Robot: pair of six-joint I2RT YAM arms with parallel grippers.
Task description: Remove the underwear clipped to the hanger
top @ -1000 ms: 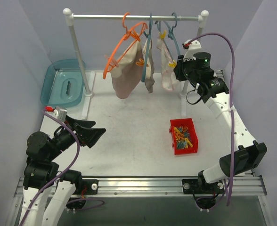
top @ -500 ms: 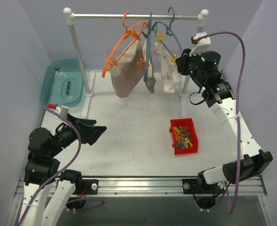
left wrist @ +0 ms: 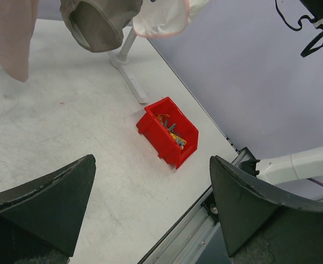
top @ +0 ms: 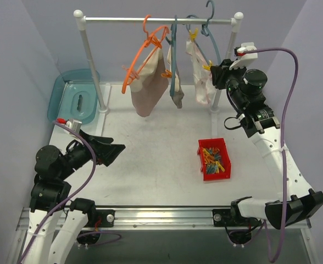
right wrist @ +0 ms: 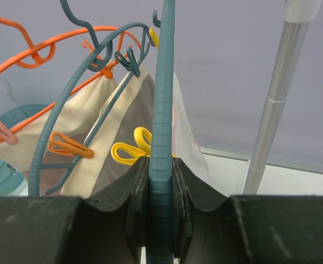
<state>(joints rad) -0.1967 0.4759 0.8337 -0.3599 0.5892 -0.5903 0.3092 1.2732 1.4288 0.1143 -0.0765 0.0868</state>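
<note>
Lilac walls close in on a white table (top: 150,165) where two of the three pairs of underwear hang from a rail (top: 150,20) on white posts at the far side. At right, the right fingers (right wrist: 161,181) are clamped shut on the arm of a teal hanger (right wrist: 162,82), which runs straight up between them in the wrist view. The white briefs (top: 201,77) with pink trim hang just beside those fingers on their left, held by yellow clips (right wrist: 123,149). Farther left of the right fingers, the taupe briefs (top: 176,96) droop from a second teal hanger (top: 173,60). Beyond them the dusty pink briefs (top: 150,88) are pegged to an orange hanger (right wrist: 38,55). The left fingers (left wrist: 150,209) stand spread wide with nothing between them, hovering over the near left of the table. All three pairs hang ahead of and above them. A red bin (left wrist: 168,132) of coloured clothespins sits on the table ahead of the left fingers, below and well apart from the right ones. A teal tub (top: 57,93) rests at the far left corner, beyond the left fingers.
</note>
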